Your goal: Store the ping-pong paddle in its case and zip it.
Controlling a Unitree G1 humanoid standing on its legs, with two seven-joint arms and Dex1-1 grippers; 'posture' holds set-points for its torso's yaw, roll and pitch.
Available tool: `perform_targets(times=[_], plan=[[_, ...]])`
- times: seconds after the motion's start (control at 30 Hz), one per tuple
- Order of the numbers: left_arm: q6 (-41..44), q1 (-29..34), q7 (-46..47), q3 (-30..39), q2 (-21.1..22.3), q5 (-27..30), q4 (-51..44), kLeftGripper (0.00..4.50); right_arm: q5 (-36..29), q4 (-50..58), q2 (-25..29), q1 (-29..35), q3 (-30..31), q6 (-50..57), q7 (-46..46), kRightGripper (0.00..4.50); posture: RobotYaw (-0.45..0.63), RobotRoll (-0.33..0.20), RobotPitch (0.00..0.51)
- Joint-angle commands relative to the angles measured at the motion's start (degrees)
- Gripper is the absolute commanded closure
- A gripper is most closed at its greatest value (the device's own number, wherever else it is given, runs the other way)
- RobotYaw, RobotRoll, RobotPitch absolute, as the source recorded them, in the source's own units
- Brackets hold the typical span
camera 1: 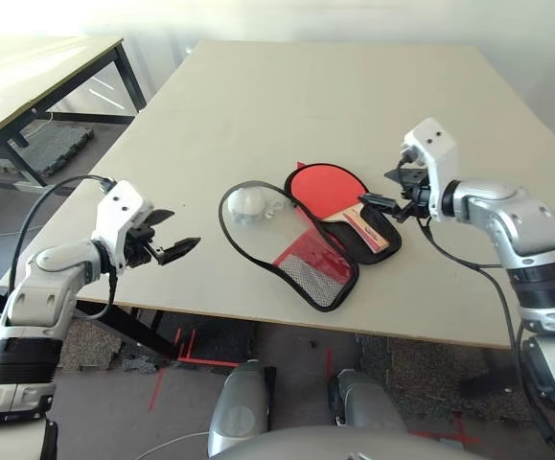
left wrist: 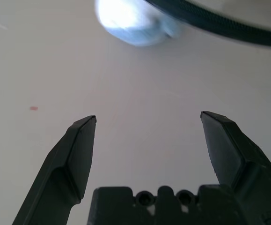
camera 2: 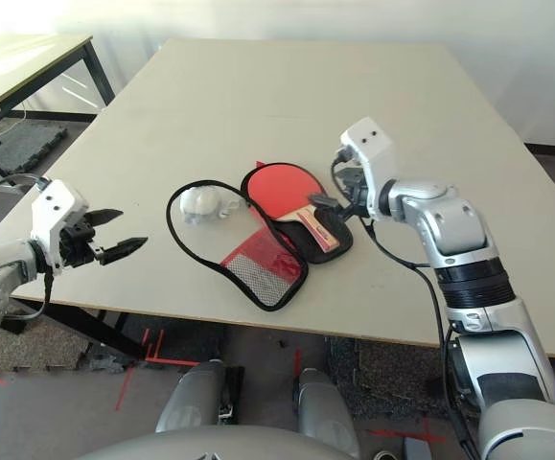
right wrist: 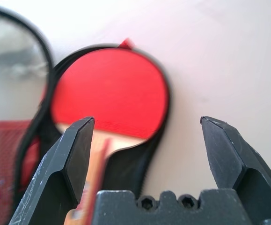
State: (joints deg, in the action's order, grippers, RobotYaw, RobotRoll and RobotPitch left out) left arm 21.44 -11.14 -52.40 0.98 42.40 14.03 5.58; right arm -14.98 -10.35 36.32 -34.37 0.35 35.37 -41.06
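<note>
A: Ping-pong paddle [camera 1: 328, 191] lies in the open case [camera 1: 306, 264], just ahead of the spread, empty right gripper [camera 1: 389, 189].
B: Left gripper [camera 1: 173, 236] spread too, flap beyond. Fold flap squarely before zipping.

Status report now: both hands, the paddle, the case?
Left hand open, apart from case. Right hand open, by paddle handle. Ping-pong paddle lying in open case, flap unzipped. Pom-pom beside paddle; path free.
</note>
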Motion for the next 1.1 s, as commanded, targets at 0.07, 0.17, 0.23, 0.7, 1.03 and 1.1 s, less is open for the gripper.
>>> perform_targets(times=[0.07,0.17,0.23,0.7,1.03,1.1], plan=[[1.71,-5.14,0.57,-1.55,-5.57,1.84,0.14,0.00,0.89,-3.50,0.93,1.67,-3.25,-4.32,0.65,0.02,0.17,0.000,0.025],[4.09,-8.68,-0.29,-0.51,-10.66,6.90,-1.39,0.00,0.44,-4.60,1.21,3.46,-4.74,-5.67,-0.07,0.02,0.15,0.000,0.030],[6.80,-11.03,-2.18,-1.37,-13.71,10.79,-3.60,0.00,-0.30,-5.31,0.92,5.08,-6.11,-5.76,-0.15,0.02,0.13,0.000,0.033],[-10.91,-34.10,-1.52,-9.74,-32.57,2.27,23.34,0.00,-14.05,9.22,-2.86,18.95,-15.80,9.14,1.32,0.02,-0.02,0.000,0.040],[-14.67,-32.68,-1.76,-6.95,-29.49,0.51,25.87,0.00,-16.82,8.37,-5.12,18.63,-15.29,12.17,2.60,0.02,0.04,0.000,0.035],[-13.02,-30.74,-2.07,-6.83,-27.85,0.99,23.25,0.00,-16.74,7.11,-5.50,17.98,-14.92,12.00,2.38,0.02,0.05,0.000,0.032]])
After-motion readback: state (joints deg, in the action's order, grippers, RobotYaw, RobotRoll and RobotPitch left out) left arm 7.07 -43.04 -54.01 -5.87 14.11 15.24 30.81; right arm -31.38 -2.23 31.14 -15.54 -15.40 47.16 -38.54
